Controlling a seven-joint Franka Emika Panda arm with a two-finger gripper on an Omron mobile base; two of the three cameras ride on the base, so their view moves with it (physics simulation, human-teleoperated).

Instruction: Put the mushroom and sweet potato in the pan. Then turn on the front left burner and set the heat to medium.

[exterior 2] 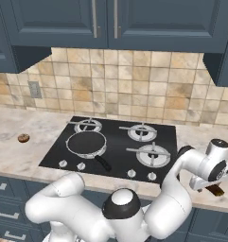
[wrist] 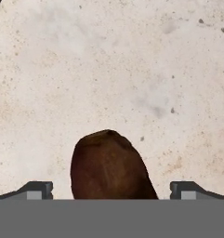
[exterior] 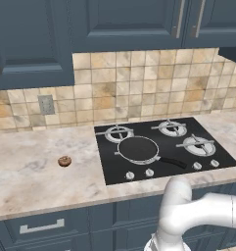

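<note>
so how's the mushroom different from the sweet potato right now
The mushroom is a small round brown button lying alone on the counter left of the stove; the sweet potato is a longer, reddish-brown oblong chunk on the counter right of the stove. The mushroom has nothing near it, while the sweet potato sits between the open gripper's fingertips, not yet clamped. Both rest on the marble counter, outside the pan.

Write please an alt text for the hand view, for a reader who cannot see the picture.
An oblong reddish-brown sweet potato chunk lies on a pale speckled marble counter, directly between the two dark fingertips of the open end effector, which do not touch it. A dark corner shows at the top left edge; what it is cannot be told.
</note>
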